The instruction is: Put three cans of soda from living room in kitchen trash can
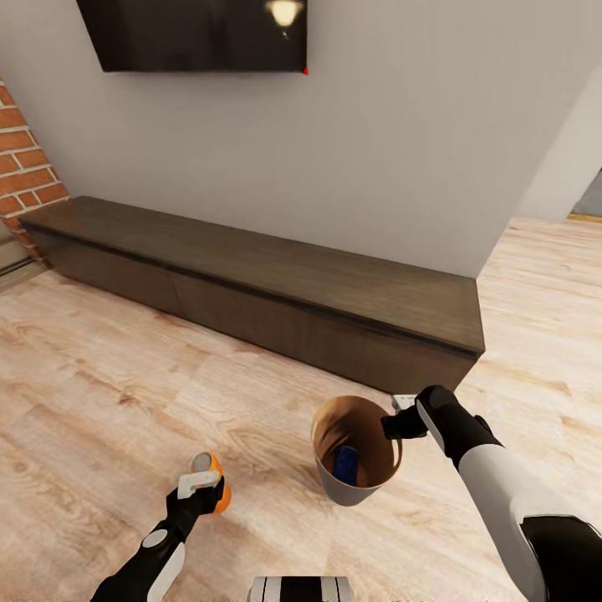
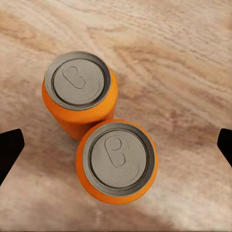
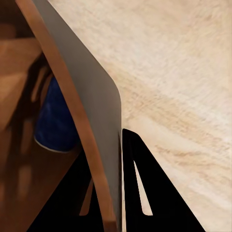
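Hovering my spread left gripper (image 2: 116,145) over two touching orange cans (image 2: 117,162) on open floor (image 1: 109,393). My right gripper (image 1: 400,418) pinches the tash can (image 1: 355,451) rim, near the bench (image 1: 251,284) corner.

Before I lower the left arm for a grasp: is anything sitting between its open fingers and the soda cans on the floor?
Nothing visible. In the left wrist view the left gripper is open above two upright cans: near can, far can, side by side on bare floor. The cans look touching, so closing on just one may be awkward.

Long low dark-wood bench (image 1: 276,288) set against plain grey wall (image 1: 401,125). Black wall screen (image 1: 196,33) mounted above bench, lamp glare reflected. Brick wall (image 1: 25,167) beside bench's far end. Light wood floor (image 1: 109,393) spread before bench.
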